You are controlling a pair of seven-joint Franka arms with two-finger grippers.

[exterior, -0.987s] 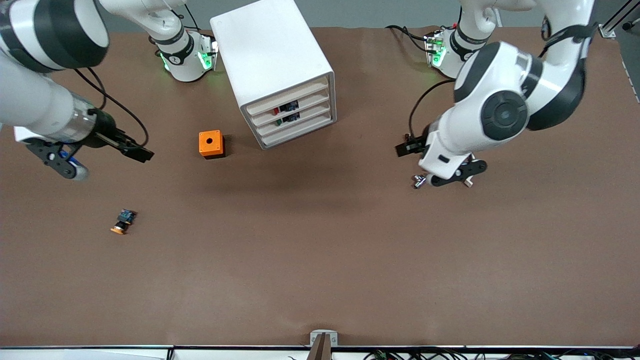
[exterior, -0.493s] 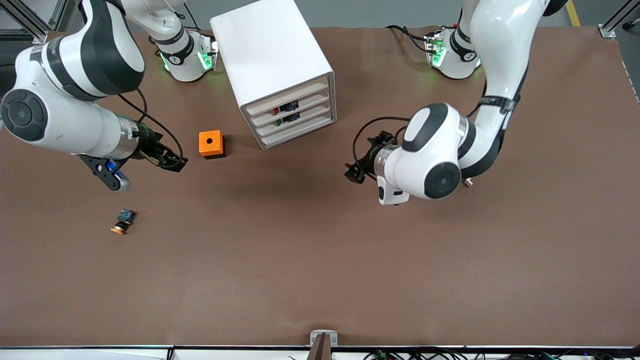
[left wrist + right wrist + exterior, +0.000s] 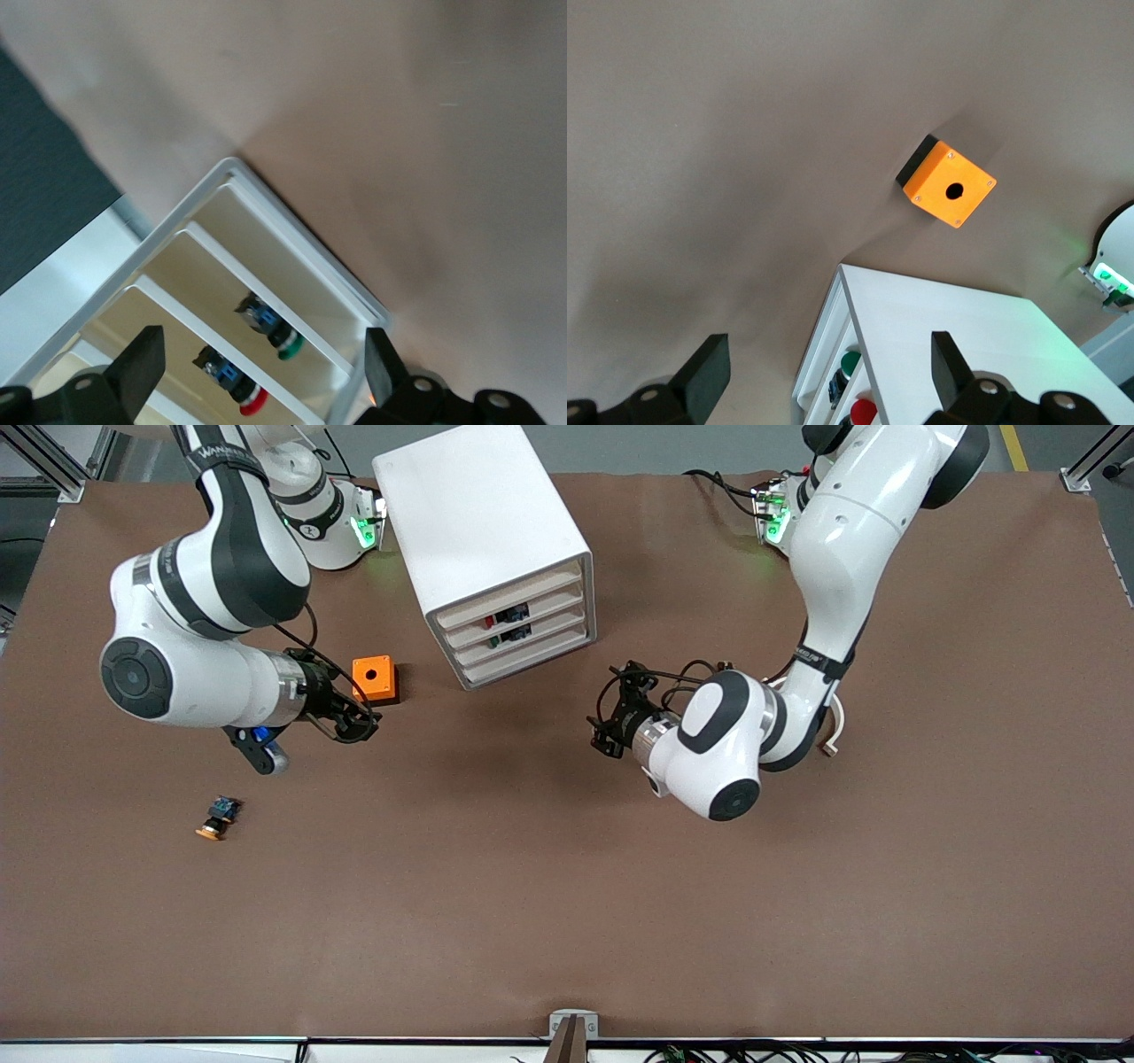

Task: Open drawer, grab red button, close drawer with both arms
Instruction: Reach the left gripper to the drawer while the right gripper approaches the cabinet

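Observation:
The white cabinet [image 3: 483,522] stands at the table's middle, near the robots' bases. Its four drawers are all shut. The second-highest drawer [image 3: 540,607] holds the red-capped button [image 3: 489,619]. The button also shows in the left wrist view [image 3: 251,405] and in the right wrist view [image 3: 863,413]. My left gripper [image 3: 604,731] is open and empty over the table in front of the drawers, toward the left arm's end. In its own view [image 3: 259,361] it faces the drawer fronts. My right gripper [image 3: 361,722] is open and empty over the table beside the orange box. In its own view [image 3: 828,367] it faces the cabinet's corner.
An orange box [image 3: 373,679] with a round hole stands in front of the cabinet, toward the right arm's end, and shows in the right wrist view [image 3: 948,181]. A green-capped button [image 3: 291,347] lies in the drawer below. An orange-capped button [image 3: 217,817] lies on the table nearer the front camera.
Both arms have swung in toward the cabinet. The right gripper came from the table's end to beside the orange box. The left gripper moved to in front of the drawers.

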